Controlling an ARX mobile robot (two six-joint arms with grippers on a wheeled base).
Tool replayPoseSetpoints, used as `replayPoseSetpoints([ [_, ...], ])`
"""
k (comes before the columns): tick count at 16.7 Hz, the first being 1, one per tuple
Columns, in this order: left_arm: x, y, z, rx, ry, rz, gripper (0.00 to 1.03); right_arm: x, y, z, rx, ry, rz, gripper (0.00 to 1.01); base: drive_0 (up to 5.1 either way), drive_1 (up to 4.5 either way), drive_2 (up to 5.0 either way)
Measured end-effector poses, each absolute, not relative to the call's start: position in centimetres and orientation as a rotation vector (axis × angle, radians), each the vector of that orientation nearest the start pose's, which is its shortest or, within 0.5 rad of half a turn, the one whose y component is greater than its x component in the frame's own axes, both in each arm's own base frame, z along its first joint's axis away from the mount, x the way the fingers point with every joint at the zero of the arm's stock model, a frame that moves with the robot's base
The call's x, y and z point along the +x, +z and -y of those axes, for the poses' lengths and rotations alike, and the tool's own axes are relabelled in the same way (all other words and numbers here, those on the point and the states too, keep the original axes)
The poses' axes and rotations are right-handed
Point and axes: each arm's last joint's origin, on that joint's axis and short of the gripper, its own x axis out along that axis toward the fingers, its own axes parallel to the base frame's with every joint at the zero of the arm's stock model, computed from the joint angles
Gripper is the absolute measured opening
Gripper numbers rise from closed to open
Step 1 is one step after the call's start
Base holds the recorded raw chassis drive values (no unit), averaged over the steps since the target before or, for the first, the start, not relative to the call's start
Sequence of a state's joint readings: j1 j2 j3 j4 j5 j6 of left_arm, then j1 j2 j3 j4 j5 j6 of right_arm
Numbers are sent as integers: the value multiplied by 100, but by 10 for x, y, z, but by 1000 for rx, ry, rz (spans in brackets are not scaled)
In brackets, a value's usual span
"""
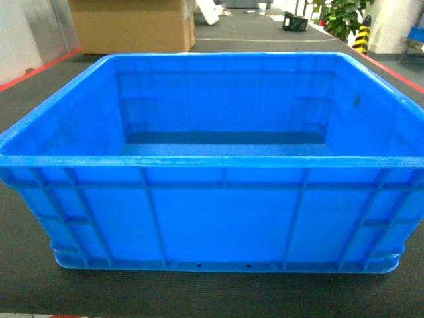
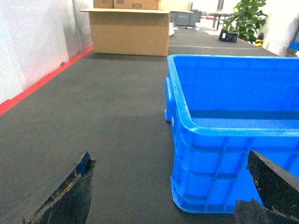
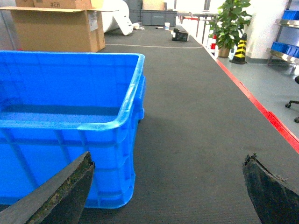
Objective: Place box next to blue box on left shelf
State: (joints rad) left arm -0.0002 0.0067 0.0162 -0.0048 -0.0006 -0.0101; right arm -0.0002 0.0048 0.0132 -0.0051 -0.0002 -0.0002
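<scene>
Dark grey ribbed matting [image 1: 218,295] covered the floor of a wide, bright room, edged on both sides by red strips [image 3: 261,109]. On this matting sat the box [image 1: 212,225], a large blue plastic crate with a thick rim and vertical ribs on its outer walls, filling nearly the whole head view and standing upright with its open top toward the camera. Its inner floor looked flat and bare.

Behind it, well apart, stood a big cardboard carton [image 2: 130,31] with open flaps. Farther back on the right were a leafy potted plant [image 3: 229,23] and a yellow-and-black striped cone [image 3: 240,46], with a small dark object [image 3: 180,35] lying on the matting near them. Blue bins on a rack [image 3: 286,46] showed at the far right edge of the right wrist view.

The left hand [image 2: 163,196] was spread wide: one dark, worn finger [image 2: 70,196] showed at the lower left of its view over bare matting, the other at the lower right in front of the crate's near left corner. That corner lay between the two fingers; whether either touched it could not be told.

The right hand [image 3: 168,196] was likewise spread, one finger [image 3: 65,196] in front of the crate's near right corner, the other over open matting to the right.
</scene>
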Motion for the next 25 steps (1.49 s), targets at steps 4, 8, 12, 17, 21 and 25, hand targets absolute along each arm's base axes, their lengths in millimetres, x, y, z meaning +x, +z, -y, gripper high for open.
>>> replayPoseSetpoints([
  [4,97,168,0,-10,0,5,98,97,167,0,0,0,3,98,0,0,0],
  [8,97,168,0,-10,0,4,98,97,167,0,0,0,3,98,0,0,0],
  [12,101,162,8,-24,221,-151,98,97,167,0,0,1,4,98,0,0,0],
  [17,102,163,7,-37,403,-130,98,97,167,0,0,0,3,98,0,0,0],
  [21,117,164,11,-72,381,-142,98,106,169,-6,3,-269,-152,98,0,0,0],
  [25,166,205,17,-103,312,-160,98,138,206,-11,28,-195,-127,98,0,0,0],
])
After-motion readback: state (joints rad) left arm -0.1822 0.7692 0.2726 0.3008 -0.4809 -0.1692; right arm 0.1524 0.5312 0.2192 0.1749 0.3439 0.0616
